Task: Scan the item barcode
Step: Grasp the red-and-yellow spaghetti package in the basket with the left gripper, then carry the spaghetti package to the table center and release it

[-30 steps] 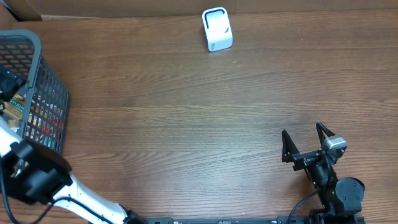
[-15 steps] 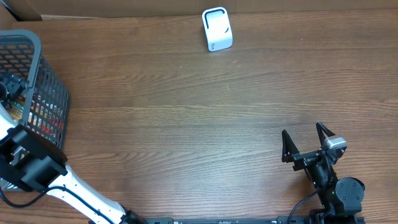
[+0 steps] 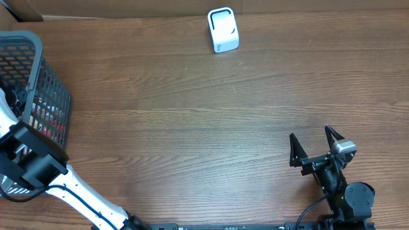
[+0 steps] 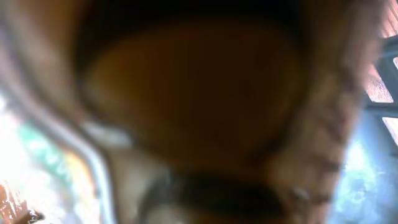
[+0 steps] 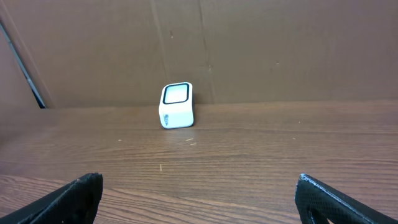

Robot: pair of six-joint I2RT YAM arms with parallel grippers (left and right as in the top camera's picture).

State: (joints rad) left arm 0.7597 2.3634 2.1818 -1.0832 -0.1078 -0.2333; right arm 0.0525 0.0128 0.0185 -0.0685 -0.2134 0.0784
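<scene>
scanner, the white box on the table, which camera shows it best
Right wrist: the scanner faces it upright, window plainly visible. Overhead shows it small, from above, at the far side. Left wrist shows only blur.

A basket (image 3: 45, 96) stands at the desk's (image 3: 192, 128) left edge with the left arm (image 3: 29, 163) reaching into it, a scanner (image 3: 223, 30) sits at the far edge before a cardboard wall (image 5: 280, 50), and the right gripper (image 3: 309, 132) rests near the front right corner.
</scene>
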